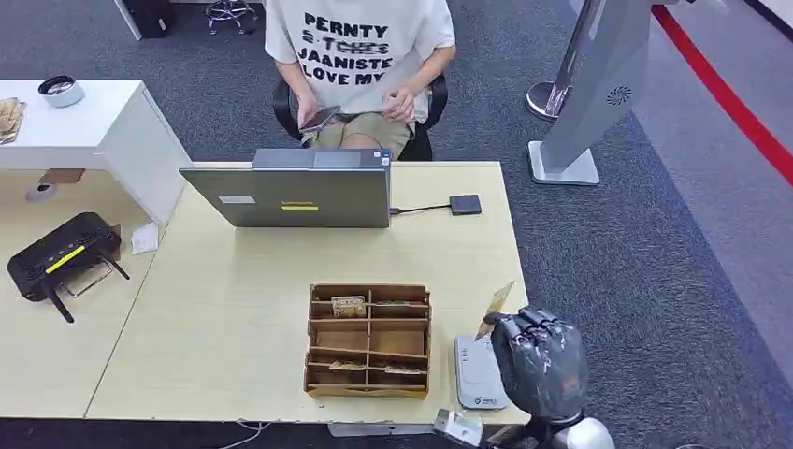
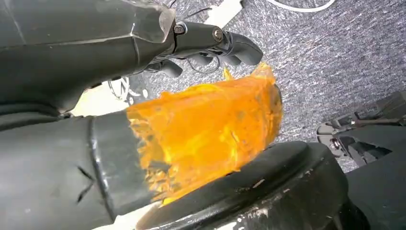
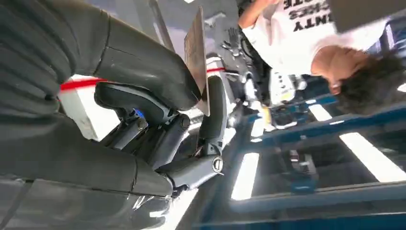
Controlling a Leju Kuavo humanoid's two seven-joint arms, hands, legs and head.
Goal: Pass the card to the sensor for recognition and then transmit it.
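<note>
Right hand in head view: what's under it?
The right hand, pinching a card, hangs above the grey sensor pad at the table edge. The pad's left part shows; the hand covers its right side.

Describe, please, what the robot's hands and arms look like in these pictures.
The right hand is dark grey to black under a glossy clear wrap, on a silver wrist. Up close it has a thick grey thumb and darker fingers with metal pivot screws. The left hand looks alike, its thumb capped in orange.
</note>
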